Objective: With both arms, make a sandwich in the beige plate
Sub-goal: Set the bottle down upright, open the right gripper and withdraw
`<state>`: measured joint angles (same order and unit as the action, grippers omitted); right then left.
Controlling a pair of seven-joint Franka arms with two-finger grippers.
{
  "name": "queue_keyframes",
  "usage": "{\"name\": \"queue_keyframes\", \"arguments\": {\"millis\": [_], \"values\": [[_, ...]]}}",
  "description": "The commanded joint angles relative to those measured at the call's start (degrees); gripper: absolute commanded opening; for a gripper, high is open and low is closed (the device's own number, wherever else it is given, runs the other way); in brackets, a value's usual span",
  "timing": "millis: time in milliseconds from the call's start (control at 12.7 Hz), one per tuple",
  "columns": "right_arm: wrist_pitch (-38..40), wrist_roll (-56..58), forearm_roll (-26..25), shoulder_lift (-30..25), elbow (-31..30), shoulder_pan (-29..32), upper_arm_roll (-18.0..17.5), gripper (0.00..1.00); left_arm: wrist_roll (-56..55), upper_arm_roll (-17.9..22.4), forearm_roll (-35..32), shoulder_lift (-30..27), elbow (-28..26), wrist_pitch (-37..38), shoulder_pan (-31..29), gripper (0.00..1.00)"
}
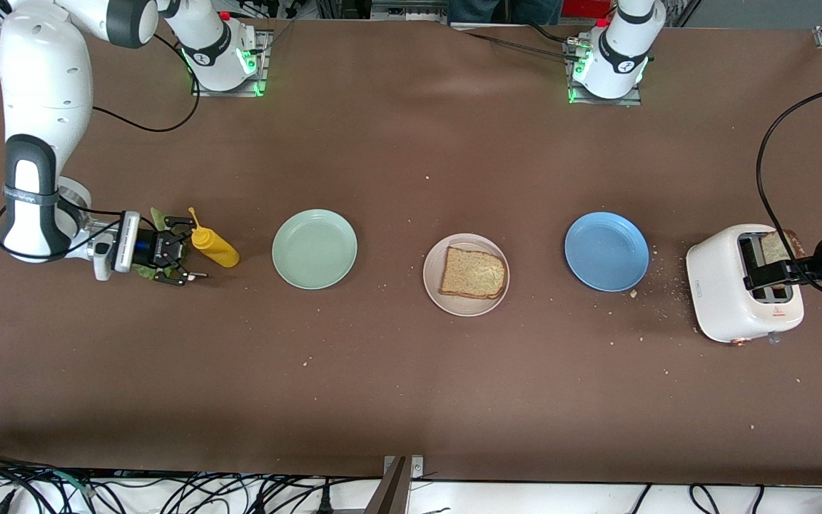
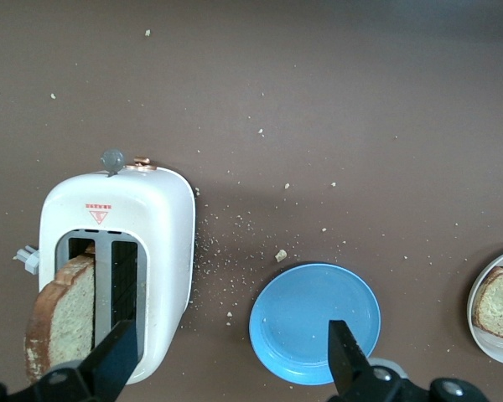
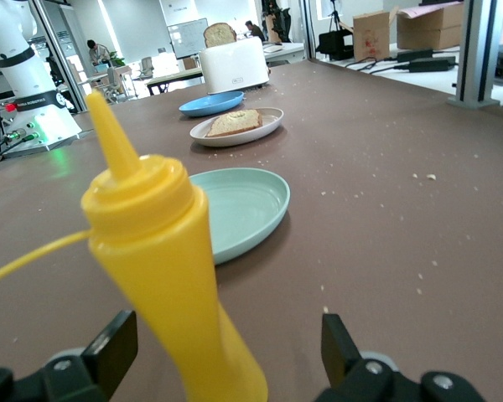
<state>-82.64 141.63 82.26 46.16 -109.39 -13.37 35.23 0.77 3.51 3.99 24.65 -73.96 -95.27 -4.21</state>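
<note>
The beige plate [image 1: 465, 303] lies mid-table with one toast slice [image 1: 473, 273] on it. A second toast slice [image 1: 775, 247] stands in the white toaster [image 1: 728, 285] at the left arm's end. My left gripper [image 1: 775, 275] is open and empty over the toaster. In the left wrist view it [image 2: 230, 360] hangs above the toaster [image 2: 163, 226] and its toast [image 2: 63, 314]. My right gripper [image 1: 181, 255] is open, low over the green lettuce leaf [image 1: 143, 272], right beside the yellow squeeze bottle [image 1: 212, 245]. In the right wrist view the bottle [image 3: 168, 268] stands between the open fingers [image 3: 113, 347].
A mint-green plate [image 1: 315, 248] lies between the bottle and the beige plate. A blue plate [image 1: 606, 250] lies between the beige plate and the toaster. Crumbs are scattered round the toaster and the blue plate. Both plates also show in the right wrist view [image 3: 243, 205].
</note>
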Motion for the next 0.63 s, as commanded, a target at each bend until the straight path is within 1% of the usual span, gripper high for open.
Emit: {"name": "queue_keyframes", "arguments": {"millis": [0,79,237,395,553], "values": [[0.4,-3.7,-5.4,0.1,2.2,4.0,-0.1,0.98,-0.5,-0.3,-1.6,-0.1,0.5,0.2,0.1,1.0],[-0.1,-5.6,-7.2,0.0,2.9,4.8,0.1,0.98,-0.5,-0.3,-1.6,-0.1,0.5,0.2,0.1,1.0],[-0.4,-11.0,-10.3,-0.1,6.4,5.2,1.9,0.98,-0.5,-0.3,-1.6,-0.1,0.5,0.2,0.1,1.0],[0.1,-17.9,-15.3,-0.7,12.0,5.0,3.9,0.98,-0.5,-0.3,-1.6,-0.1,0.5,0.2,0.1,1.0],[0.6,-24.1,-20.2,-1.2,18.0,4.4,6.8,0.98,-0.5,-0.3,-1.6,-0.1,0.5,0.2,0.1,1.0]]}}
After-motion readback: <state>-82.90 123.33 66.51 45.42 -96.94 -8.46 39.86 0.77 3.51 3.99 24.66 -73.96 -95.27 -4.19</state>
